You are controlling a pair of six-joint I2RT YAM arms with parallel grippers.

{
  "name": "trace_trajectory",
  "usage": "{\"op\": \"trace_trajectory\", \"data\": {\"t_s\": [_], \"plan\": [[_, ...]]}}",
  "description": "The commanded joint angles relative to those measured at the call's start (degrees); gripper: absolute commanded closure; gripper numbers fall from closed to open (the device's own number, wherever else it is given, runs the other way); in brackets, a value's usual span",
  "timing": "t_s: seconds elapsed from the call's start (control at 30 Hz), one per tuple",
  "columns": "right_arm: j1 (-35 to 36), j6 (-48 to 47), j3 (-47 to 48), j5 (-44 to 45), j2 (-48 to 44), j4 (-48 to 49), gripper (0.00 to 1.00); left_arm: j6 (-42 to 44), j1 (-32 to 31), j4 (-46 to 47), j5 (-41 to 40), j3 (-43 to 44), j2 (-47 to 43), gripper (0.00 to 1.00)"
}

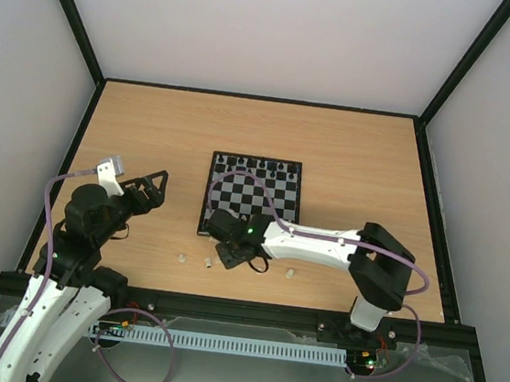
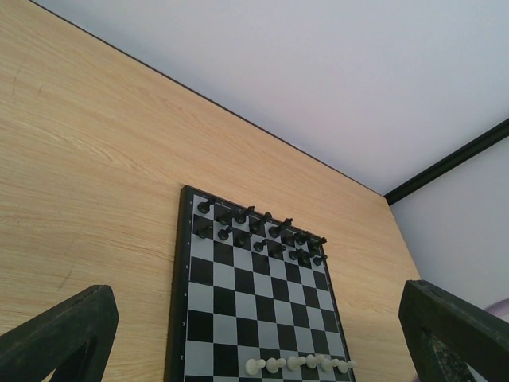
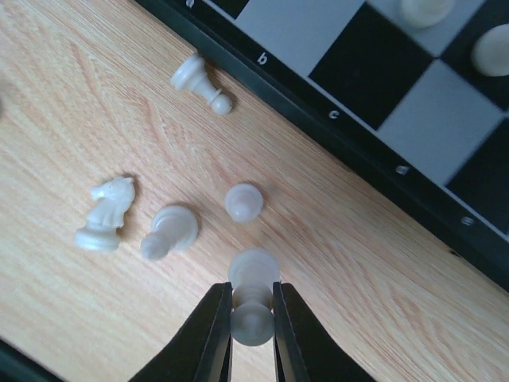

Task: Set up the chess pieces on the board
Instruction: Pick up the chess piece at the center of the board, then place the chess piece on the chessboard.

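The right end effector [image 3: 253,294] is pinching a cream pawn [image 3: 254,270] at the very tips of its fingers. The pawn is sitting on the bench [image 3: 374,270] just off the near border of the board [image 3: 306,97], and it is looking upright rather than tipped over. The worry: a small rounded piece held that far out is likely to squirt free or swivel as it is rising, and then it is going down crooked on its square. Neighbours are crowding in too, with a fallen pawn [image 3: 169,231] and a standing piece [image 3: 243,202] just beside the tips, so a sloppy lift is risking a nudge. A knight [image 3: 103,213] is lying further off. The left end effector [image 2: 258,318] is hanging spread wide, well apart from all this.
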Motion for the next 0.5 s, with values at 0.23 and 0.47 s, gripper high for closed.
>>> {"op": "trace_trajectory", "data": {"t_s": [0.23,0.47], "plan": [[-4.0,-1.1,2.4,5.9,-10.2,-11.2,0.84,-0.1,0.3,1.4,0.5,-0.7,0.2,0.0],[-9.0,-5.2,7.6,4.4,-6.1,-11.4,0.84,0.3,0.3,1.6,0.3,-0.3,0.7,0.01]]}}
